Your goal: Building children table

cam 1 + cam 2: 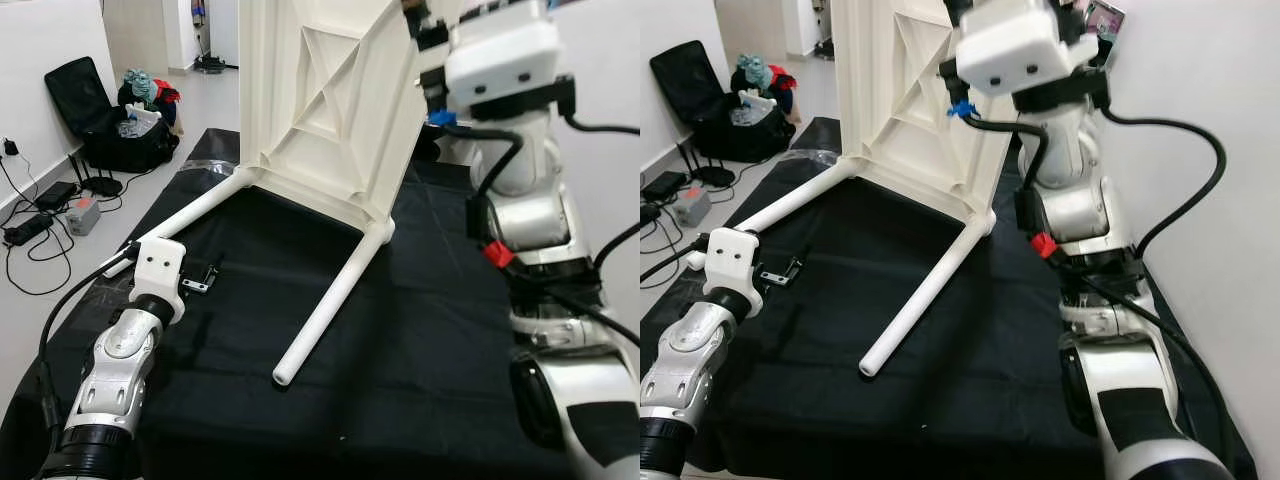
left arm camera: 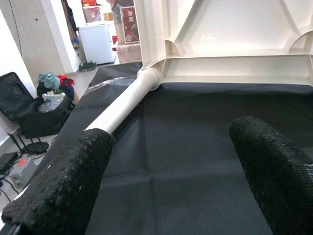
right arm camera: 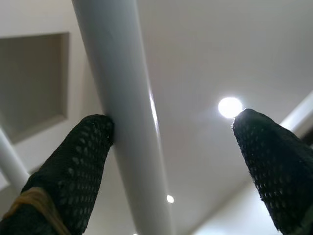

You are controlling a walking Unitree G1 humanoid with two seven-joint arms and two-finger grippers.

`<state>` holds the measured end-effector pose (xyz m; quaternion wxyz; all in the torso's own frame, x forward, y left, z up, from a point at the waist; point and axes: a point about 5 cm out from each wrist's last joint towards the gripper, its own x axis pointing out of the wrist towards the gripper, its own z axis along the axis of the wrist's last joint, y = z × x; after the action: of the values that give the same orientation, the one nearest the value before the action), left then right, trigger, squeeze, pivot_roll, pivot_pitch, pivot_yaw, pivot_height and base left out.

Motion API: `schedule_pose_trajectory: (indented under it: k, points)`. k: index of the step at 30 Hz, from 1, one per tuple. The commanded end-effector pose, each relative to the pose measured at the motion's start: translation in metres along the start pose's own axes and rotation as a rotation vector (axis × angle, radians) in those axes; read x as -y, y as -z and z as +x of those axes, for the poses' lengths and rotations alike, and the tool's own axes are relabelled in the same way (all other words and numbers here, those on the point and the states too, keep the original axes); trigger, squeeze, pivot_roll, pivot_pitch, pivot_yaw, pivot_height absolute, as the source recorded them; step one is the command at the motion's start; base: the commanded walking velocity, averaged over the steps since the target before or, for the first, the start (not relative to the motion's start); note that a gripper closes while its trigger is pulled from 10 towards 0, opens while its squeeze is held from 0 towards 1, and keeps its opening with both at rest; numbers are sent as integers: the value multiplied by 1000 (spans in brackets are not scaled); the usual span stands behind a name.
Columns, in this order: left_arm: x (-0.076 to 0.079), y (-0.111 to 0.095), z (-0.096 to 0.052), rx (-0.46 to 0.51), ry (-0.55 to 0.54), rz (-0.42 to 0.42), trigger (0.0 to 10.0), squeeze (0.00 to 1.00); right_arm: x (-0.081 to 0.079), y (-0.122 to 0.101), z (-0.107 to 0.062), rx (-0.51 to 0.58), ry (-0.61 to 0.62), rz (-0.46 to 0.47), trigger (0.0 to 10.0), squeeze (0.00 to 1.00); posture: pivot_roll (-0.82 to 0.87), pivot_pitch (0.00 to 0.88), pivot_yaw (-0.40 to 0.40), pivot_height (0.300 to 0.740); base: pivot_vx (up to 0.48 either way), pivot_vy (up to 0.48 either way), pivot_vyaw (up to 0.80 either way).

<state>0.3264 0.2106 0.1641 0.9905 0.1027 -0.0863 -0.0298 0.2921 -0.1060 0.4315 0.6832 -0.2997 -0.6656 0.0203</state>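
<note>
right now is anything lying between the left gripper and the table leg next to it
Nothing visible does. The left gripper is open over bare black cloth, and the near table leg runs just beside one finger with open space between. A small metal bracket is fixed to the left gripper, off that line.

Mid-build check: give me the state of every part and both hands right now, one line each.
Tabletop: tipped on edge on the black cloth.
Near leg: attached, lying along the cloth.
Far leg: attached, lying along the cloth.
Raised leg: one right finger touches it.
Left hand: open, holding nothing.
Right hand: open, raised.
</note>
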Motion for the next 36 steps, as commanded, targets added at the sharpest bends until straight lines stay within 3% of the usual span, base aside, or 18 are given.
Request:
schedule_pose_trajectory:
  k: [1,4,10,14,20,24,25,27,28,30,31,36]
  points:
    - [7,2,1,2,21,-1,10000,0,-10,0,1,5,-76,38,10000,0,80,0,-119,740,0,0,0]
    - [8,1,2,6,21,-1,10000,0,-21,2,0,0,-159,77,10000,0,83,0,-124,740,0,0,0]
    - [7,2,2,6,20,-2,10000,0,-24,0,8,20,-192,92,10000,0,78,0,-123,740,0,0,0]
    - [8,3,2,5,22,-4,10000,0,-20,1,15,26,-180,65,10000,0,81,0,-130,740,0,0,0]
    - [10,4,2,6,20,-4,10000,0,-2,4,26,30,-83,11,10000,0,86,0,-133,740,0,0,0]
    - [10,4,2,6,21,-3,10000,0,0,1,29,56,-80,8,10000,0,85,0,-131,740,0,0,0]
    - [11,4,2,6,22,-3,10000,0,0,0,30,63,-82,8,4314,0,84,0,-131,740,0,0,0]
    - [11,4,3,7,22,-3,10000,0,-1,-1,31,70,-85,9,4314,0,84,0,-131,740,0,0,0]
    - [11,4,3,8,23,-3,10000,0,0,-2,32,75,-80,11,1059,0,82,0,-130,740,0,0,0]
    - [11,4,3,8,24,-3,10000,0,1,-2,33,78,-75,12,1059,0,82,0,-130,740,0,0,0]
    - [12,4,3,8,26,-3,10000,0,4,-3,34,81,-55,12,0,0,81,0,-127,740,0,0,0]
    - [12,4,3,8,29,-1,10000,0,8,-3,34,72,-9,7,0,0,82,0,-126,740,0,0,0]
